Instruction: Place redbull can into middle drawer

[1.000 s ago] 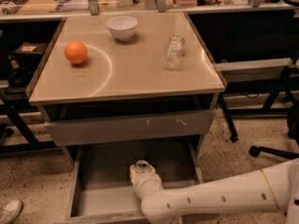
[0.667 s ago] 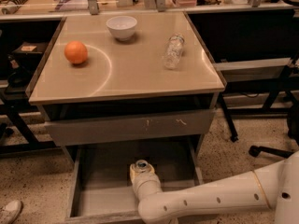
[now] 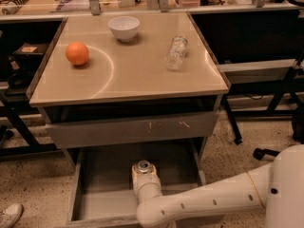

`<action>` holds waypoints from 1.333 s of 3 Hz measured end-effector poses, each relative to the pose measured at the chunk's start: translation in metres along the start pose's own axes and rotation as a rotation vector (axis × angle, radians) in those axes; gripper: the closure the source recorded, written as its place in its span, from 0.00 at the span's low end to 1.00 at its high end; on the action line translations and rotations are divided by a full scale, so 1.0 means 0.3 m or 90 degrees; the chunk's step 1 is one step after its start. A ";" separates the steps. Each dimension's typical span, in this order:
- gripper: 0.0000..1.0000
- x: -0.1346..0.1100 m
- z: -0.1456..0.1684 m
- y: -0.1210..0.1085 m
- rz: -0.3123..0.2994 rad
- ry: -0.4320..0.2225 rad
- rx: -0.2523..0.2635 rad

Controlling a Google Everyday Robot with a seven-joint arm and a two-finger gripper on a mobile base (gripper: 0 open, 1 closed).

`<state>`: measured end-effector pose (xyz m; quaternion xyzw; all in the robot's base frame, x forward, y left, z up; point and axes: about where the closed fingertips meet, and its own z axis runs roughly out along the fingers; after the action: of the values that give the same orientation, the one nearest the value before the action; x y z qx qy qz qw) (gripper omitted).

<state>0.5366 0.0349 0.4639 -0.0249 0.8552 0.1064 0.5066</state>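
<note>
The middle drawer (image 3: 102,175) is pulled open below the table and shows a smooth grey floor and low sides. My white arm reaches in from the lower right. My gripper (image 3: 143,174) is at the arm's end, over the middle of the drawer floor. A small round silver top (image 3: 143,166) shows there. It looks like the top of the redbull can standing upright at the gripper. The can's body is hidden by the arm's end.
The closed drawer front with white scratches (image 3: 133,127) sits just above the open drawer. On the tabletop are an orange (image 3: 77,53), a white bowl (image 3: 124,27) and a clear plastic bottle (image 3: 176,52). Dark table legs stand to both sides, and a shoe (image 3: 9,215) is at the bottom left.
The arm's end and the silver top stay at the same spot in the drawer. The forearm has shifted only slightly.
</note>
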 end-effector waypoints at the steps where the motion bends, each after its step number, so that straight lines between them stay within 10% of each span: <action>1: 1.00 0.019 0.023 -0.012 -0.018 0.000 0.020; 4: 1.00 0.070 0.075 -0.033 -0.033 -0.006 0.059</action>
<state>0.5472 0.0312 0.4335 -0.0229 0.8560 0.0540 0.5137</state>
